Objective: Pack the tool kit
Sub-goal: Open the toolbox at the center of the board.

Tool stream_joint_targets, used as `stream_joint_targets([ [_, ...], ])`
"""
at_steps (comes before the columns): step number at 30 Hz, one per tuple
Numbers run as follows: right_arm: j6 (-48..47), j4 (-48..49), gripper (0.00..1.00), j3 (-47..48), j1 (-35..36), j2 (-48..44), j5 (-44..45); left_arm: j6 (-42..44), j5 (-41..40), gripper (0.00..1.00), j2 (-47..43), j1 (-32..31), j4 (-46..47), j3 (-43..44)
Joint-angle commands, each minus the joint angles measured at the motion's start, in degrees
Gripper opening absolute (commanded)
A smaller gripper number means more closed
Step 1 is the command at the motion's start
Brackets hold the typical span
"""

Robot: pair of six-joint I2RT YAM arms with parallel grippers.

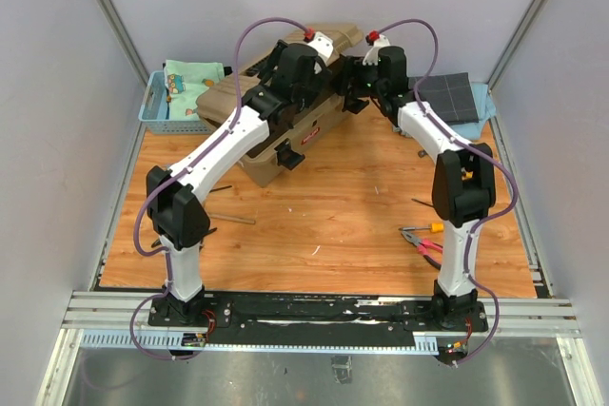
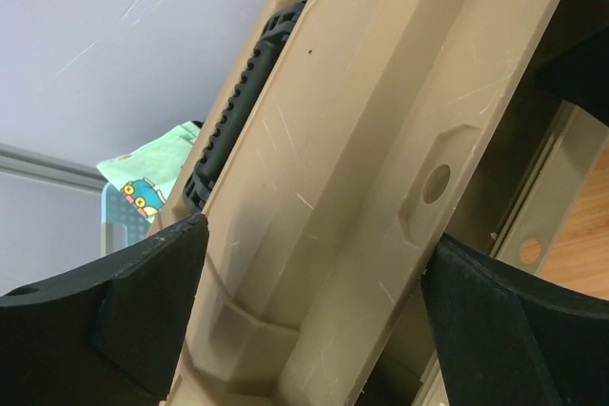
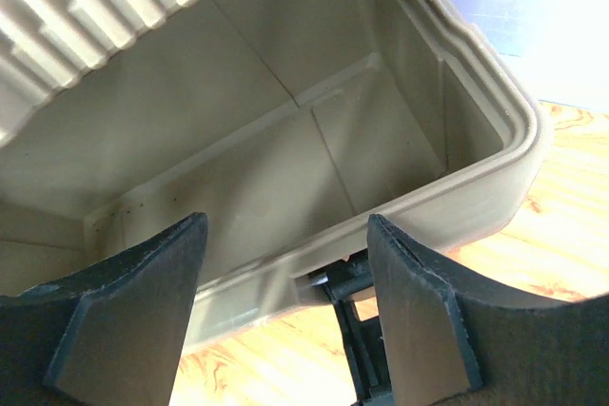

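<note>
The large tan plastic toolbox [image 1: 259, 166] sits at the far left-centre of the wooden desk [image 1: 324, 206]. The left gripper [image 2: 314, 263] has its jaws clamped across the toolbox's scratched tan lid [image 2: 314, 140], apparently propping it up. The right gripper [image 3: 285, 263] hangs at the box's open end, jaws spread and empty, looking into a bare interior. The step in hand looks like opening. Next, the right arm must keep working at the open box while the lid stays raised
</note>
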Motion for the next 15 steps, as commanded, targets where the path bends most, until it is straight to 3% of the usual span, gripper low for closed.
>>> stream_joint_targets([
  [1,0.6,-2.4,0.69,1.4,2.1,0.9,3.7,-0.2,-3.0,0.93,-2.5,2.5,2.9,1.3],
  [15,7.1,10.0,0.73,-22.4,8.2,-15.8,13.4,1.2,-3.5,0.88,-0.9,3.8,1.7,5.1],
])
